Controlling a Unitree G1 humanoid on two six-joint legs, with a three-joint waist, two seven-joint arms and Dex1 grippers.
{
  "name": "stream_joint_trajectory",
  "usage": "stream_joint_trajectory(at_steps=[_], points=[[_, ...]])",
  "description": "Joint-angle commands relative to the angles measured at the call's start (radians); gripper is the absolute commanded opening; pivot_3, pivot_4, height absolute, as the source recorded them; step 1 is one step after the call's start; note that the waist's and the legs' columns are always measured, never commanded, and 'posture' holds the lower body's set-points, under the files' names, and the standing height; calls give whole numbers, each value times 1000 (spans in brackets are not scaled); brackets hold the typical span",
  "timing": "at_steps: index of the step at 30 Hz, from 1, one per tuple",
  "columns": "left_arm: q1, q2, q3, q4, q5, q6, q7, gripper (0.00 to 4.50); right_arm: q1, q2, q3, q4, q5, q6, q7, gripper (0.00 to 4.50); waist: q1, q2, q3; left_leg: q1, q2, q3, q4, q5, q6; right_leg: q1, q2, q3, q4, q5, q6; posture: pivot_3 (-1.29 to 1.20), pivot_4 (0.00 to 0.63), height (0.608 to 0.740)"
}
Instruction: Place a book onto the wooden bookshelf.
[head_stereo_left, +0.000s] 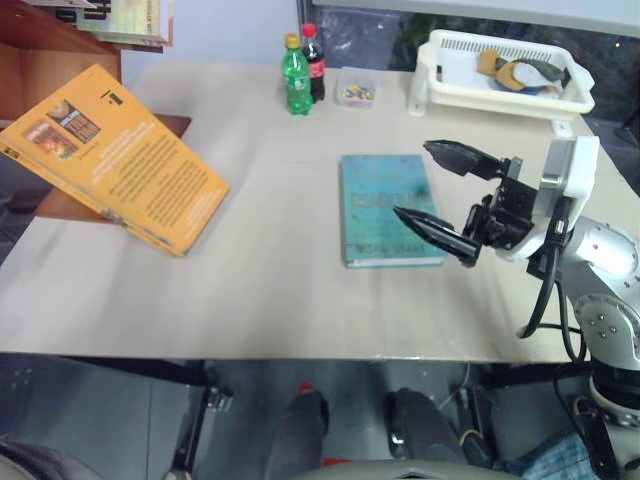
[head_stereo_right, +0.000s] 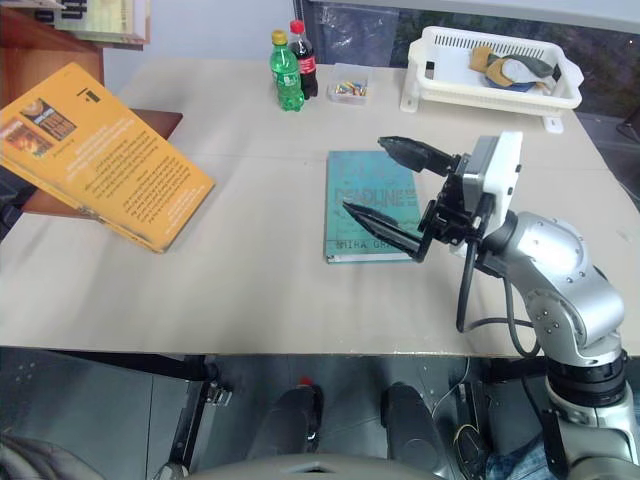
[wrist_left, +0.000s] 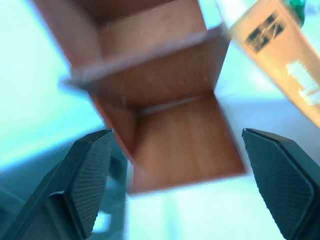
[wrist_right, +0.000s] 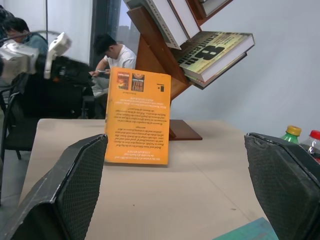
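Note:
The orange-yellow book (head_stereo_left: 120, 160) stands on edge at the table's left, back cover showing, tilted back against the reddish-brown wooden bookshelf (head_stereo_left: 40, 60). Nothing grips it. In the right wrist view the book (wrist_right: 137, 117) stands in front of the bookshelf (wrist_right: 150, 35). My left gripper (wrist_left: 176, 132) is open and empty, facing the bookshelf's boards (wrist_left: 170, 75), with the book's corner (wrist_left: 280, 55) off to one side. My right gripper (head_stereo_left: 413, 180) hangs open and empty over the table's right half, pointing left above a teal book.
The teal-blue book (head_stereo_left: 388, 208) lies flat under the right gripper. A green bottle (head_stereo_left: 295, 78), a cola bottle (head_stereo_left: 314, 62) and a small clear box (head_stereo_left: 355, 90) stand at the back. A white basket (head_stereo_left: 500, 75) sits back right. Other books (wrist_right: 210, 50) rest on the shelf. A person (wrist_right: 112, 55) sits behind.

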Motion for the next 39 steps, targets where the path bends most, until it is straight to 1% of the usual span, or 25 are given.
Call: stream_joint_trajectory(at_steps=[1, 2, 4, 5, 7, 9, 11, 13, 15, 17, 21, 25, 32, 37, 38, 39], points=[[84, -59, 91, -84, -123, 203, -61, 4412, -24, -8, -23, -11, 16, -11, 15, 4500, 4, 2, -1, 0, 1, 0, 0, 0, 0, 0, 0, 0, 0, 0, 0, 0, 150, 740], [113, -98, 105, -129, -151, 253, -60, 4412, -26, -8, -23, -11, 16, -9, 16, 4500, 5, 1, -1, 0, 1, 0, 0, 0, 0, 0, 0, 0, 1, 0, 0, 0, 150, 740], [184, -238, 134, -331, -241, 401, -11, 4412, -31, -11, -20, -14, 15, -5, 17, 4500, 10, 3, -1, 0, 2, 0, 1, 0, 0, 0, 0, 0, 1, 0, 0, 0, 150, 740], [222, -317, 149, -455, -291, 478, 47, 4412, -32, -14, -20, -16, 14, -3, 18, 4500, 12, 3, -1, 1, 3, 0, 1, 0, 0, 1, -2, 0, 1, 0, 0, 0, 150, 740], [299, -445, 158, -693, -373, 608, 146, 4412, -33, -20, -24, -20, 13, 1, 20, 4500, 14, 3, -2, 1, 3, 0, 2, 0, 0, 1, -2, 0, 2, 0, 0, 0, 150, 740], [350, -541, 146, -881, -423, 694, 231, 4412, -34, -30, -32, -24, 17, 7, 20, 4500, 14, -1, -4, 0, 4, -2, 3, 0, 0, 1, -2, 1, 2, 0, -1, 0, 150, 740], [378, -591, 136, -996, -449, 746, 288, 4412, -35, -37, -36, -26, 21, 11, 19, 4500, 14, -4, -6, 0, 4, -4, 3, 0, 0, 1, -2, 2, 2, 1, -1, 0, 150, 740], [396, -627, 114, -1073, -456, 776, 329, 4412, -34, -45, -40, -27, 23, 14, 20, 4500, 14, -4, -6, 1, 5, -5, 2, 0, 0, 0, -2, 2, 2, 2, -3, 0, 150, 740], [402, -674, 82, -1136, -458, 799, 383, 4412, -36, -53, -45, -30, 26, 19, 17, 4500, 19, 4, -9, 2, 5, -4, 2, 0, 0, 0, -1, 2, 2, 2, -4, 0, 150, 740], [408, -703, 66, -1173, -454, 805, 417, 4412, -39, -57, -46, -35, 28, 24, 11, 4500, 22, 9, -11, 3, 4, -2, 2, 0, 0, 1, -1, 4, 1, 2, -4, 0, 150, 740], [414, -737, 48, -1204, -448, 816, 492, 4412, -31, -66, -54, -45, 35, 29, 4, 4500, 23, 9, -12, 3, 5, 2, 2, 0, 0, 1, 3, 4, 1, 2, -4, 0, 150, 740], [375, -766, 63, -1180, -465, 833, 621, 4412, -25, -66, -56, -55, 36, 34, -7, 4500, 25, 9, -12, 3, 6, 2, 2, 0, 0, 1, 5, 4, 1, 2, -4, 0, 150, 740], [346, -758, 72, -1158, -488, 853, 681, 4412, -14, -64, -59, -71, 36, 39, -24, 4500, 25, 9, -12, 2, 6, 2, 2, 0, 0, 1, 6, 4, -2, 3, -5, 0, 150, 740], [247, -747, 26, -1075, -453, 840, 687, 4412, -9, -62, -53, -78, 34, 40, -36, 4500, 28, 9, -12, 1, 5, 1, 2, 0, 0, 1, 6, 3, -3, 3, -5, 0, 150, 740], [228, -748, 14, -1054, -442, 835, 687, 4166, -7, -62, -53, -81, 34, 41, -40, 4500, 28, 9, -12, 1, 5, 1, 2, 0, 0, 2, 7, 3, -3, 3, -5, 0, 150, 740], [214, -753, 7, -1048, -437, 836, 692, 3827, -6, -62, -53, -82, 33, 42, -42, 4500, 27, 9, -12, 1, 5, 2, 2, 0, 0, 2, 7, 3, -3, 3, -5, 0, 150, 740]])
